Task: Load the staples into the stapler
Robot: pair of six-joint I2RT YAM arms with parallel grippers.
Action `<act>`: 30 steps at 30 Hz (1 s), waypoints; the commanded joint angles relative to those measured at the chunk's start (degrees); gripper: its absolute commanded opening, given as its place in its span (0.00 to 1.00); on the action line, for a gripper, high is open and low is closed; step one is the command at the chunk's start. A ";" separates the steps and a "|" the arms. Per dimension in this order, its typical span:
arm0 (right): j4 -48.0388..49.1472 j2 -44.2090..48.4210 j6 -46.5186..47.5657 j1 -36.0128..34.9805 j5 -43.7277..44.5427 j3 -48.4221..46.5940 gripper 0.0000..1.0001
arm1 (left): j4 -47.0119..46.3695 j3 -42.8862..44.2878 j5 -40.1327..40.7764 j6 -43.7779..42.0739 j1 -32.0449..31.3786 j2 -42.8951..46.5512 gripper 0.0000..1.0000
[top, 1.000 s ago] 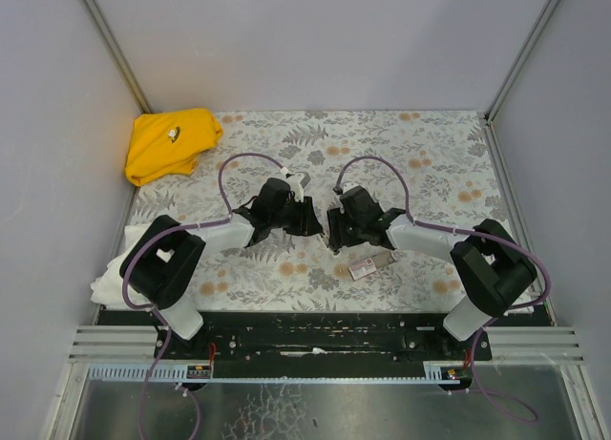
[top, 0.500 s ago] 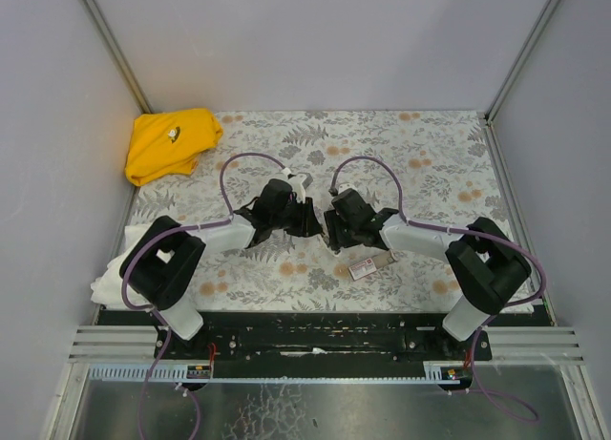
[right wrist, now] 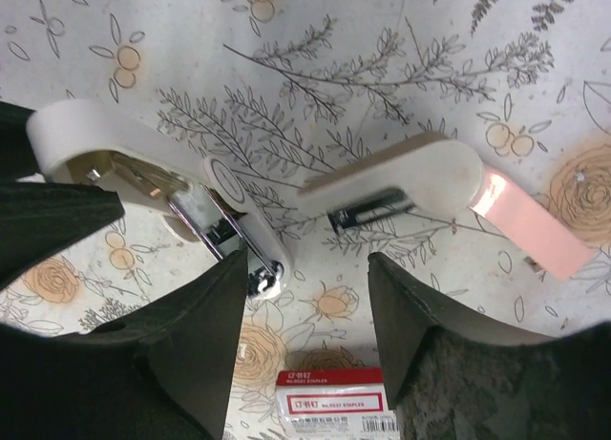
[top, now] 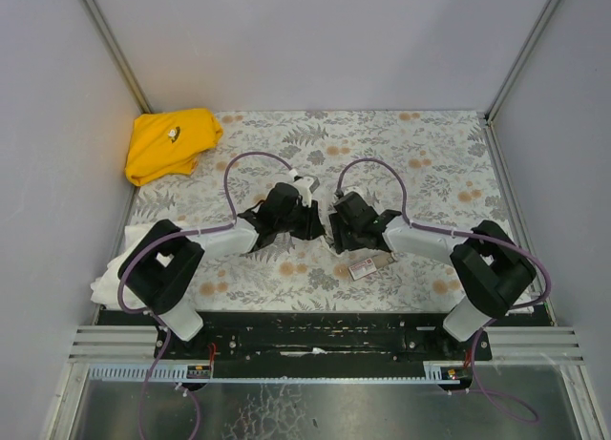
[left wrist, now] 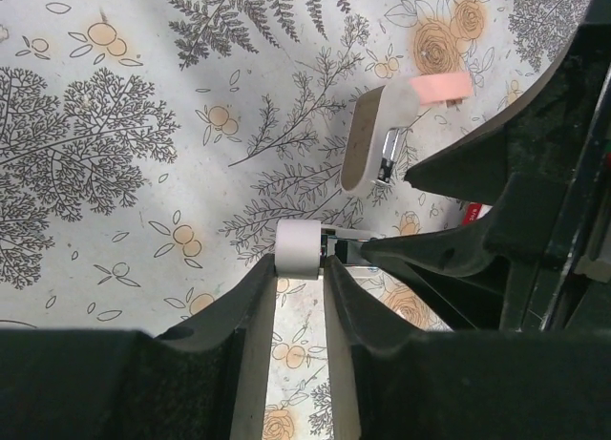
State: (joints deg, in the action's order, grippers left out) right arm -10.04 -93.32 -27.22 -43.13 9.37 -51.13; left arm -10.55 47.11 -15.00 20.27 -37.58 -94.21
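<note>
The stapler (right wrist: 258,197) is swung wide open just above the floral mat: a white base (right wrist: 91,139), a shiny metal staple channel (right wrist: 229,232), and a white lid with a pink end (right wrist: 430,180). My left gripper (left wrist: 301,268) is shut on the white end of the stapler (left wrist: 301,249). My right gripper (right wrist: 310,287) is open, and its left finger (right wrist: 205,335) is next to the tip of the metal channel. The red-and-white staples box (right wrist: 334,402) lies just on the near side of the right gripper; it also shows in the top view (top: 366,266). No loose staple strip shows.
A yellow cloth (top: 172,142) lies at the far left corner. A white cloth (top: 107,278) sits by the left arm's base. Both grippers (top: 323,225) meet at the mat's middle. Grey walls enclose the mat.
The left arm has shifted slightly to the right with the stapler. The right gripper has stayed close against it, with only small shifts.
</note>
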 commanded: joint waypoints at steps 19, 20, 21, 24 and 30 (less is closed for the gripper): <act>-3.34 16.61 0.84 6.42 -4.65 4.90 0.71 | 4.03 0.45 20.35 -4.80 2.00 4.12 0.17; -2.94 17.28 0.93 7.81 -5.95 5.90 0.71 | 3.97 0.35 20.22 -4.85 2.05 4.20 0.20; -2.58 17.86 1.06 9.12 -7.08 6.93 0.71 | 4.09 0.35 20.10 -4.95 2.09 4.17 0.23; -1.61 19.59 1.35 12.81 -8.98 9.60 0.71 | 4.92 0.65 19.85 -5.02 2.14 4.46 0.42; -0.40 21.81 3.12 19.66 -13.04 12.88 0.72 | 6.61 1.84 20.27 -5.64 1.76 6.93 0.78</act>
State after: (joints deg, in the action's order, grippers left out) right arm -12.82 -74.17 -25.98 -26.79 0.38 -39.20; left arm -4.62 47.11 3.33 16.03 -35.59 -90.63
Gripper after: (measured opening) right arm 0.720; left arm 0.716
